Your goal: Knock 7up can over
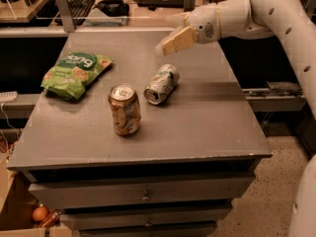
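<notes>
Hovering over the far part of the tabletop (207, 117), the gripper (163, 34) reaches in from the right on the white arm (276, 19). Its fingers (177, 39) point left and slightly down; they stand apart and released, holding nothing.

The 7up can (161, 84) lies on its side on the tabletop, below the fingers in the view and nearer the camera, clear of them with no contact. Its silver top faces the front-left, and its body slants back toward the right.

Further from the fingers, down and to the left, the brown can (124, 109) stands upright. It is close to the 7up can's top end but not touching it. Well off to the left of the fingers, at about the height of the 7up can, a green bag (76, 73) rests flat near the tabletop's left edge, apart from both cans.

Drawers (145, 196) sit under the tabletop's front edge, far below the fingers.
</notes>
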Controlling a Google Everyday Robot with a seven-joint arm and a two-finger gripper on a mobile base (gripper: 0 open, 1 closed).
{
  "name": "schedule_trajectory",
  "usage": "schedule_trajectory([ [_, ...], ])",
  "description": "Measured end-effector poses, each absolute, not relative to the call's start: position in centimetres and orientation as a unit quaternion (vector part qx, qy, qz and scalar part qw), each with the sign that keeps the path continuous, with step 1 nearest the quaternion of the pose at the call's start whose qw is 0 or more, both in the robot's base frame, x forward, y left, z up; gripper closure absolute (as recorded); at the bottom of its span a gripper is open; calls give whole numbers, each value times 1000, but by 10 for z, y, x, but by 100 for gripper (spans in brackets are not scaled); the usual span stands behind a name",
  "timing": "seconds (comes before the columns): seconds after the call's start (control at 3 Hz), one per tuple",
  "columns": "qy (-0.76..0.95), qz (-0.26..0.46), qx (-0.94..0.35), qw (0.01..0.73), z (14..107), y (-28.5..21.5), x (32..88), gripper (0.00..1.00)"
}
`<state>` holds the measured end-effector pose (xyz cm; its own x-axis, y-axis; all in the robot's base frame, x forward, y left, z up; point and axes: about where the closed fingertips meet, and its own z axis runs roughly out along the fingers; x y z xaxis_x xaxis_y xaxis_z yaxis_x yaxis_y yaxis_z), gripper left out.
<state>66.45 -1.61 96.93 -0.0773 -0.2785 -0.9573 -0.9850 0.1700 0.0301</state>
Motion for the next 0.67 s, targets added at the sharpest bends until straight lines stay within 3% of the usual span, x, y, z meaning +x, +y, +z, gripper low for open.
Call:
schedule_trajectory([
  [0.33,634,352,-512,461,979,-56,678,0],
  [0.67,632,350,-512,465,983,-57,680,0],
])
